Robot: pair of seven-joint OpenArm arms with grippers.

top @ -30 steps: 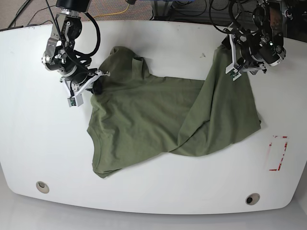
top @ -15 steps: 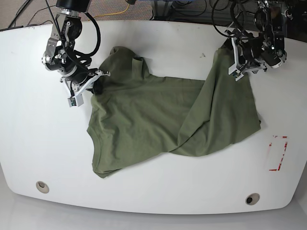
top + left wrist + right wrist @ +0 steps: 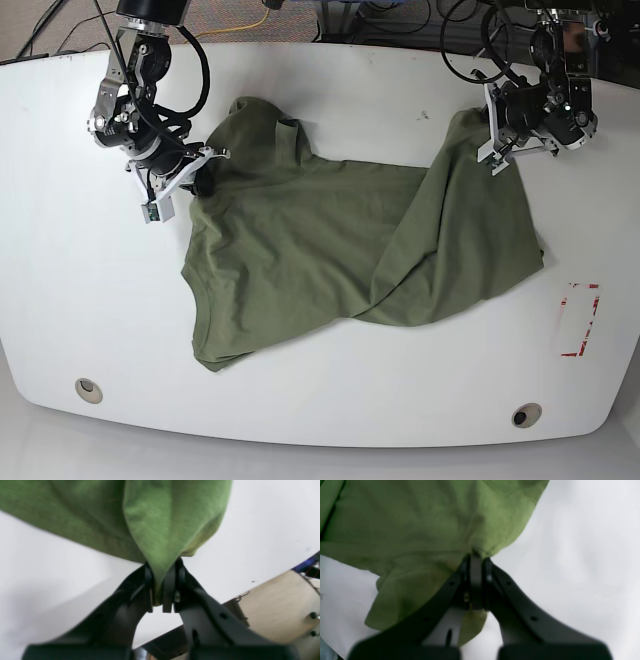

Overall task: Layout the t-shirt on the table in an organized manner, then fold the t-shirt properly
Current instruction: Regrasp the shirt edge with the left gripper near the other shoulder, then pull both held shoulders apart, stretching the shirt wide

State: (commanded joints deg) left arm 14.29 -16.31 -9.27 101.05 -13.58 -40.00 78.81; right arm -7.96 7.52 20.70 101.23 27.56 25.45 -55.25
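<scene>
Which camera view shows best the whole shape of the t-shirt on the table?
The base view: it shows the whole t-shirt, crumpled, its right part folded over. Each wrist view shows only a bunch of fabric pinched in the left gripper or right gripper.

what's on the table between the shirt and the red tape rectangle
Nothing: in the base view, bare white table separates the t-shirt from the red tape rectangle.

White table with a green t-shirt spread across it

The glossy white table (image 3: 80,300) had curved edges, two round grommet holes (image 3: 88,389) near its front edge, and a red tape rectangle (image 3: 578,320) toward one side. A rumpled olive-green t-shirt (image 3: 300,260) lay across its middle, one part folded over itself.
</scene>
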